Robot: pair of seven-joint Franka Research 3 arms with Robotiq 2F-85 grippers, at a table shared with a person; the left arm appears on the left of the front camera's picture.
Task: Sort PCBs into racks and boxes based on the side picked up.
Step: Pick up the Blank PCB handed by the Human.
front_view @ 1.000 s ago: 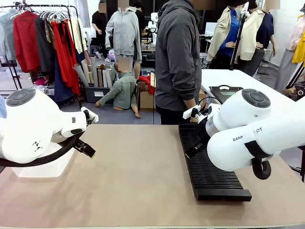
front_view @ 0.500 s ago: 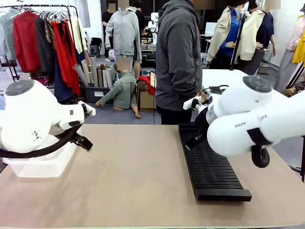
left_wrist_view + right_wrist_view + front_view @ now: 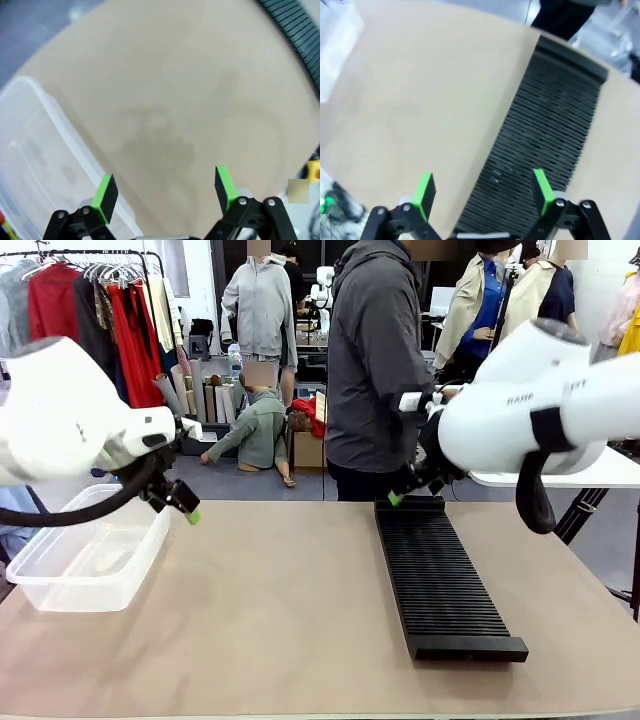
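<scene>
No PCBs are in view. The long black ridged rack (image 3: 440, 575) lies on the right half of the table, and it runs under my right gripper (image 3: 483, 191), whose green pads stand wide apart with nothing between them. In the front view my right gripper (image 3: 403, 490) hangs above the rack's far end. The clear plastic box (image 3: 85, 560) sits at the table's left edge. My left gripper (image 3: 182, 502) hovers just beside the box's far right corner. In the left wrist view my left gripper (image 3: 165, 192) is open over bare table, with the box (image 3: 35, 160) at its left.
A person in a grey jacket (image 3: 375, 370) stands at the far edge of the table, behind the rack. The tan tabletop (image 3: 280, 610) lies bare between box and rack. A white table (image 3: 560, 478) stands behind the right arm.
Both arms have risen and drawn back. The left arm's lift has uncovered the clear box. The right gripper has moved up past the rack's far end. Both grippers stayed open.
</scene>
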